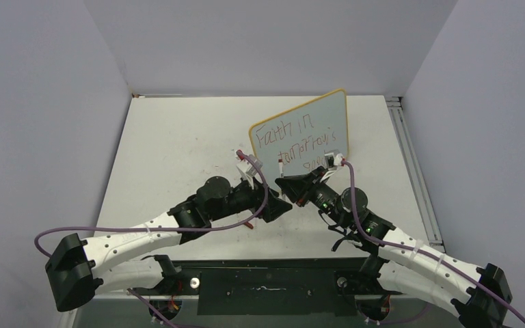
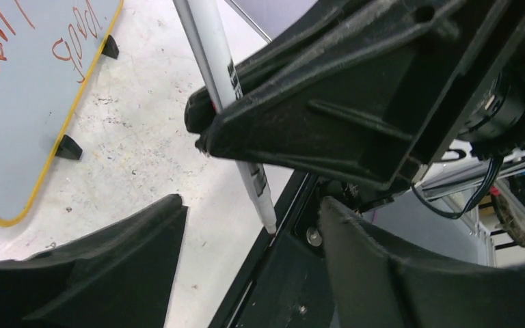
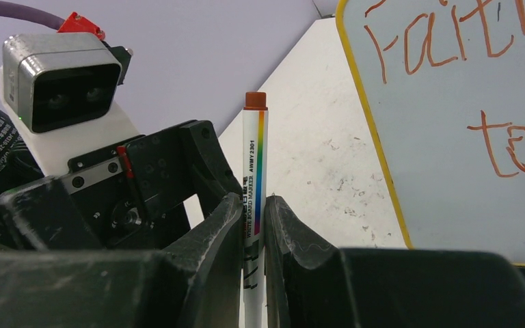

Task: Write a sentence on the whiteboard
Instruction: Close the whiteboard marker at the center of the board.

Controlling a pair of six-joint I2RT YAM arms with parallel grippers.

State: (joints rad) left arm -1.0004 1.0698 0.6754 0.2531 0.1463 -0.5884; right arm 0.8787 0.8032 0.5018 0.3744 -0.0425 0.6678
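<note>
The whiteboard (image 1: 302,130) stands tilted at the back right of the table, yellow-framed, on small black feet (image 2: 68,147). The sentence (image 1: 294,140) in reddish-brown marker reads about "Faith in tomorrow's good" over three lines. My right gripper (image 3: 253,205) is shut on a white whiteboard marker (image 3: 254,157), brown end up. In the left wrist view the marker (image 2: 222,68) slants down and its reddish tip (image 2: 271,231) hangs between my left gripper's (image 2: 253,205) open fingers, touching neither. Both grippers meet in front of the board, left gripper (image 1: 279,206), right gripper (image 1: 288,184).
A black base plate (image 1: 266,287) runs along the table's near edge. A metal rail (image 1: 413,164) lines the right side of the table. Grey walls close in the left, right and back. The left wrist camera block (image 3: 61,85) sits near the marker.
</note>
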